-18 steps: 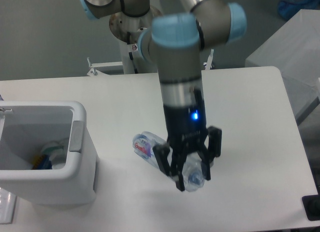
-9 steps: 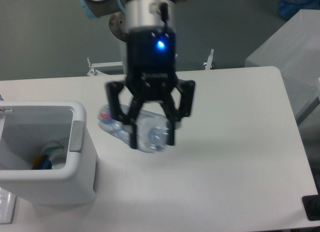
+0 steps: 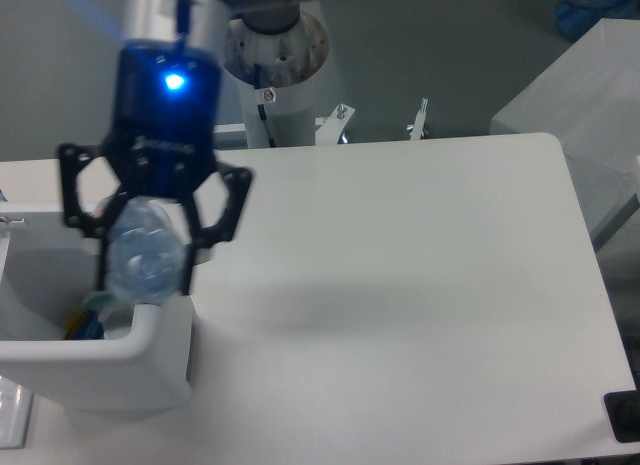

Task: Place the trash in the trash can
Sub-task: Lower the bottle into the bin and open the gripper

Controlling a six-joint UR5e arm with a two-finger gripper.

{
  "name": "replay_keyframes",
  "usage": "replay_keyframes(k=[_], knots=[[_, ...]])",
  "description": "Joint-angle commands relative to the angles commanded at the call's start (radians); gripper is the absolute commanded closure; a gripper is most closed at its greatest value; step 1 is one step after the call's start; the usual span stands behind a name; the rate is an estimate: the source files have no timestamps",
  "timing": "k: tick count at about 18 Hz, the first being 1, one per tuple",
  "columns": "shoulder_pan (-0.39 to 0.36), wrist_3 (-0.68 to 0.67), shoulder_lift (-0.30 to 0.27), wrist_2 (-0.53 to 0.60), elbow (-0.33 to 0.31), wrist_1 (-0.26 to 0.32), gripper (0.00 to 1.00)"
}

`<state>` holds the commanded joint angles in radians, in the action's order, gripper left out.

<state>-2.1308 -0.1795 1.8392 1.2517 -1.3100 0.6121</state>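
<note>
White table [image 3: 420, 285] fills the frame's centre and right. At left we log the gripper [image 3: 145, 270], blue light lit, fingers clenched on the bottle [image 3: 145, 260], which hangs over the trash can [image 3: 120, 360] at lower left; coloured items lie inside.
</note>
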Motion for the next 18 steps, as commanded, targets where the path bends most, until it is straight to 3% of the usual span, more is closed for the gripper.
replay_keyframes(k=[9,11,17,18], knots=[[0.028,0.003,0.040,0.003,-0.012,-0.002,0.32],[0.029,0.005,0.038,0.003,-0.028,-0.002,0.27],[0.031,0.029,0.017,0.006,-0.077,0.000,0.26],[0.031,0.032,0.011,0.006,-0.087,0.000,0.19]])
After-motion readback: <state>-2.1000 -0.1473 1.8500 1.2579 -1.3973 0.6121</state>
